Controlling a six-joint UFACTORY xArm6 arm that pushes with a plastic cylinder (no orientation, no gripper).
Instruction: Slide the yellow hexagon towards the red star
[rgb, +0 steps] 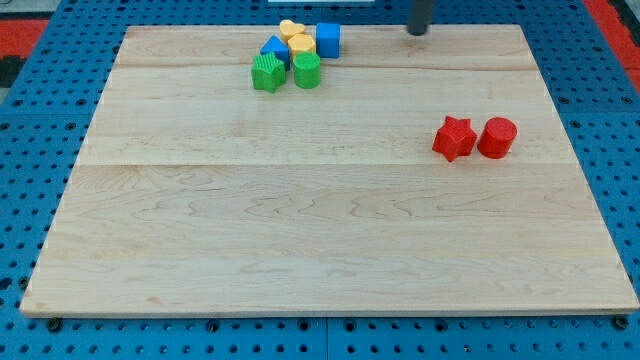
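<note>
The yellow hexagon sits in a tight cluster near the view's top, left of centre, touching a blue cube on its right and a green block below it. The red star lies at the view's right, mid-height, beside a red cylinder. My tip is at the view's top edge, well to the right of the cluster and above the red star, touching no block.
The cluster also holds a yellow heart-like block, a blue block and a green star-like block. The wooden board lies on a blue perforated base.
</note>
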